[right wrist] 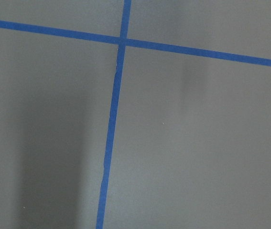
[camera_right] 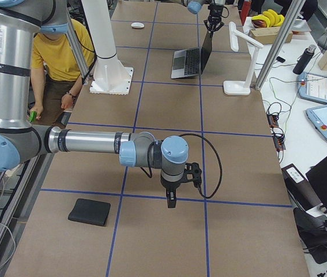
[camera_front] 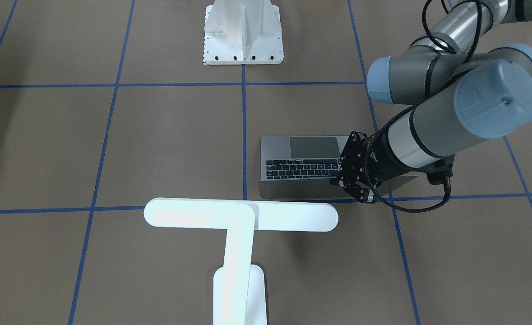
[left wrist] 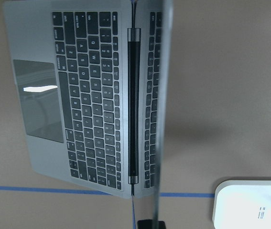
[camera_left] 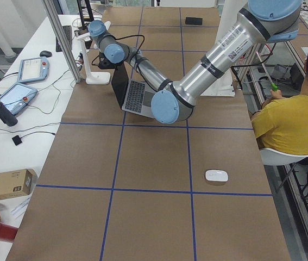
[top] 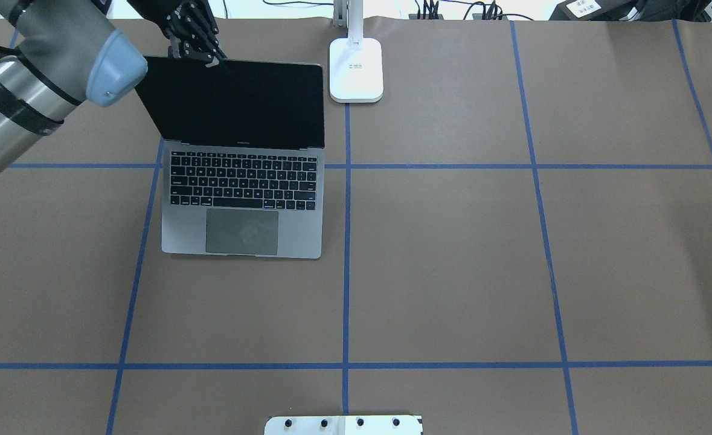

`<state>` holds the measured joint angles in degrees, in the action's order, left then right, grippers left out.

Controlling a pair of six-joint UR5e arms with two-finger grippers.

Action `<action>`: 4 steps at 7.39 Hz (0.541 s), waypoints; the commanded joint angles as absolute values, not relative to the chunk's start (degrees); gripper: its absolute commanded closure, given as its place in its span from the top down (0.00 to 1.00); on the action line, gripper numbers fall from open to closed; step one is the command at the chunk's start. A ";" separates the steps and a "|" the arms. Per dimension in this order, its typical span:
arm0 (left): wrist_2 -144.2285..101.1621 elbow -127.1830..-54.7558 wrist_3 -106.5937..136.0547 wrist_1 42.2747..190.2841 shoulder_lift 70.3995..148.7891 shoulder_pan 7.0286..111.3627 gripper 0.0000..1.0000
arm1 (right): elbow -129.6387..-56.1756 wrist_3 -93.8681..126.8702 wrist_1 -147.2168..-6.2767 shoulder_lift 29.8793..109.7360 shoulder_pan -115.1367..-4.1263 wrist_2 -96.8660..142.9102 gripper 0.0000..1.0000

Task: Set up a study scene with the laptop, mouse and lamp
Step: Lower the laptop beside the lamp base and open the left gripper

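- My left gripper straddles the top edge of the slim space-grey metal laptop lid, probably to set the screen angle (it's clamped).
- My right gripper hangs well apart; I cannot tell if it's open or closed.

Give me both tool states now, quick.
Left tool: closed on the top edge of the laptop screen.
Right tool: cannot tell, it shows only in a side view.

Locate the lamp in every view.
Front-facing: lamp bottom centre.
Overhead: lamp base top centre.
Exterior left: lamp upper left.
Exterior right: lamp upper right.
Left wrist: lamp base bottom-right corner.
Right wrist: not in it.
Shared landmark: the laptop beside it.
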<state>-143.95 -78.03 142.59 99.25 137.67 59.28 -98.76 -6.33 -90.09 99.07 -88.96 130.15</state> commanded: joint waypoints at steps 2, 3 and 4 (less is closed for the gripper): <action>-143.53 -72.08 143.00 103.54 139.22 58.45 0.02 | -98.70 -6.33 -90.09 99.05 -88.95 130.17 1.00; -143.44 -71.55 143.69 103.62 139.39 58.19 0.02 | -98.70 -6.33 -90.09 99.05 -88.95 130.17 1.00; -142.48 -70.24 147.44 105.54 140.26 58.18 0.02 | -98.70 -6.33 -90.09 99.05 -88.95 130.17 1.00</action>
